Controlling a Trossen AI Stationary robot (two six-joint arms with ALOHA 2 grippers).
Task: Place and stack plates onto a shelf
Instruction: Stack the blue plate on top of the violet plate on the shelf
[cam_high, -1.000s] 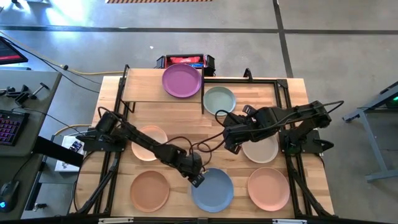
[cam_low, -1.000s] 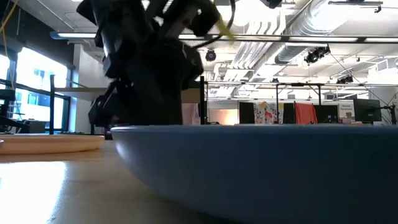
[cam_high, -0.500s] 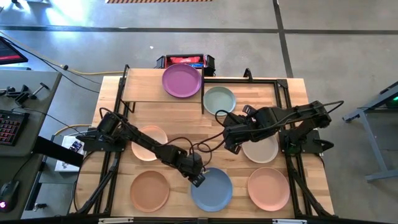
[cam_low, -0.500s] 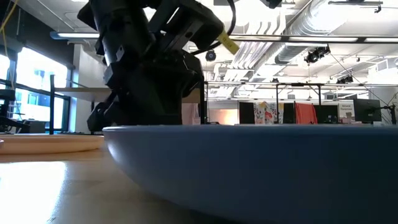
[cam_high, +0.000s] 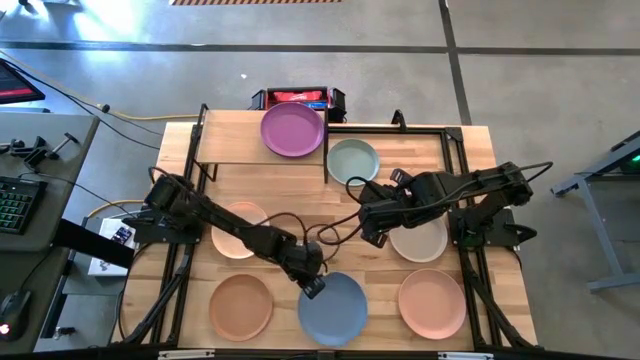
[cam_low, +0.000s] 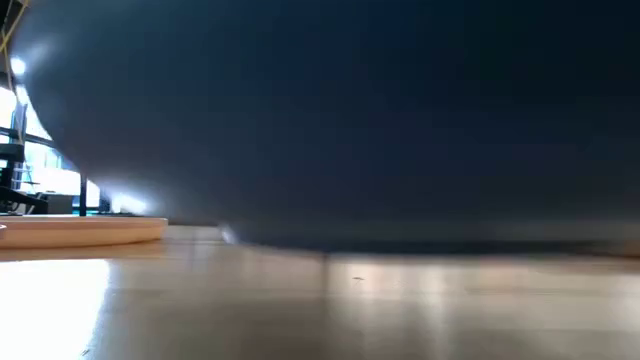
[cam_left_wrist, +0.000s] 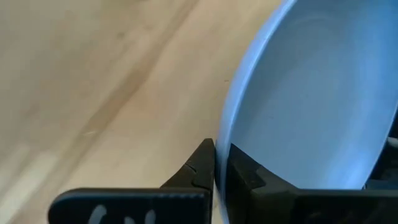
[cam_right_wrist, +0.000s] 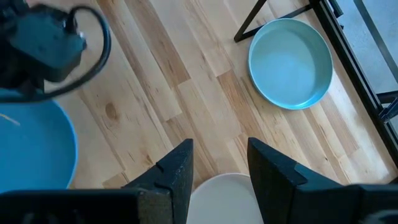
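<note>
The blue plate (cam_high: 335, 310) lies near the table's near edge, and my left gripper (cam_high: 312, 286) is shut on its far-left rim. In the low view the blue plate (cam_low: 330, 120) fills the picture as a dark mass. My right gripper (cam_high: 372, 232) is open and hovers at the left edge of the beige plate (cam_high: 420, 240), touching nothing. The purple plate (cam_high: 293, 130) rests on the shelf (cam_high: 235, 150). On the table lie the grey-green plate (cam_high: 353, 162), the peach plate (cam_high: 238, 230), the terracotta plate (cam_high: 240, 306) and the salmon plate (cam_high: 432, 303). The dark teal plate is out of view. My left gripper pinches the blue plate's rim (cam_left_wrist: 227, 124) at its far-left side, one finger (cam_left_wrist: 199, 168) outside the rim and the other (cam_left_wrist: 245, 171) inside the plate. The fingers slant down from the table's far left. Whether the plate is lifted clear I cannot tell.
The shelf's black frame (cam_high: 327, 165) stands just left of the grey-green plate. The left arm's links and cable (cam_high: 250, 238) cross over the peach plate. A red and black box (cam_high: 297, 97) sits behind the shelf. Bare wood (cam_high: 300, 195) lies between the shelf and the plates.
My left gripper has closed on the rim and risen a little. The blue plate has shifted slightly left and has gone from resting flat in the low view to filling that picture.
</note>
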